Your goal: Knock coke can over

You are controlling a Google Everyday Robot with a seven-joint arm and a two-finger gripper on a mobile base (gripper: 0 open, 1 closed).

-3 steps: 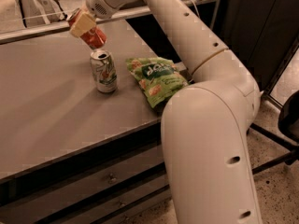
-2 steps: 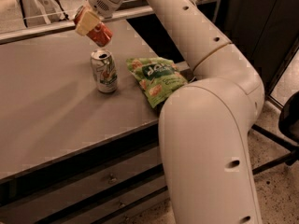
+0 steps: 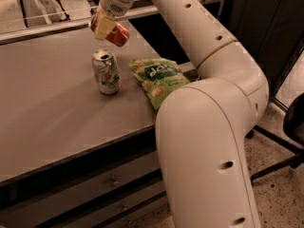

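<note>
The coke can (image 3: 117, 35), red-orange with a silver end, is tilted on its side over the far part of the grey table (image 3: 47, 108). My gripper (image 3: 102, 26) is at the can's left end and is shut on it, holding it tilted well above the tabletop. A white-and-green soda can (image 3: 106, 72) stands upright just in front of the coke can, a little apart from it. My arm reaches in from the right, over the table's corner.
A green snack bag (image 3: 159, 80) lies flat to the right of the white-and-green can, near the table's right edge. Drawers (image 3: 109, 184) sit below the front edge. A chair base (image 3: 280, 146) stands on the floor at the right.
My gripper has moved to the right along the far part of the table, and the tilted coke can has moved with it. The white-and-green can and the bag have not moved.
</note>
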